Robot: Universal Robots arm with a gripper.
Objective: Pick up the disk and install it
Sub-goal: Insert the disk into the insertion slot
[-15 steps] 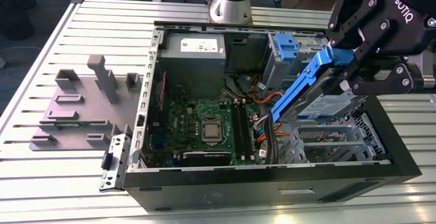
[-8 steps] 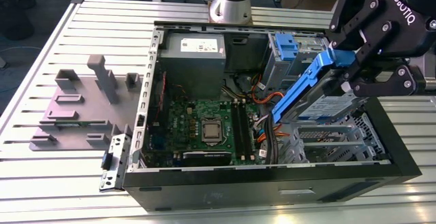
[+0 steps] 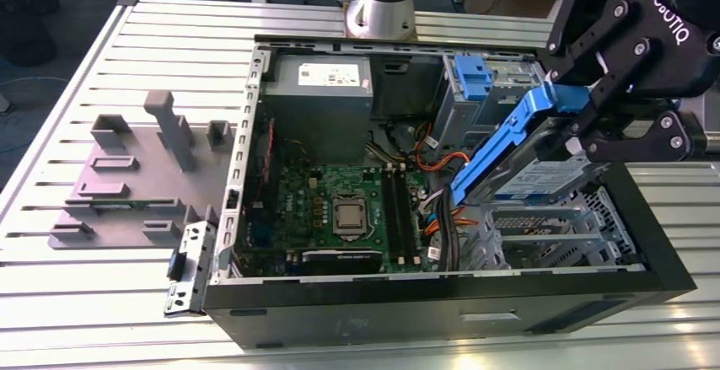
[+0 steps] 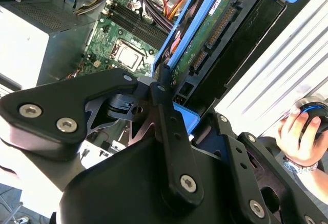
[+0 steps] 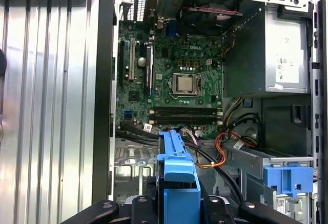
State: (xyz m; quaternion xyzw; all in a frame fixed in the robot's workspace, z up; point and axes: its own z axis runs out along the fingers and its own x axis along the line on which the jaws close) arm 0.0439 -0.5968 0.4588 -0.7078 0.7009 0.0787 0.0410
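Black metal fingers of the gripper (image 3: 579, 121) pinch the disk (image 3: 529, 155) by its blue plastic rails, holding the flat slab tilted on edge above the drive-bay corner of the open computer case (image 3: 450, 302). In the second wrist view the disk (image 4: 205, 34) shows its green circuit-board underside with a connector strip, framed by the blue carrier, and the gripper (image 4: 169, 106) closes on its lower end. In the first wrist view the blue rail (image 5: 177, 183) stands edge-on over the case. Inside the case lie a green motherboard (image 3: 337, 210) with a square silver socket, a boxy grey metal power supply (image 3: 320, 92) and orange cables. Beside the case, on the ribbed metal table (image 3: 79, 302), sits a grey plastic stand (image 3: 135, 176) with upright posts. A person's hand (image 4: 300, 134) rests near the table edge.
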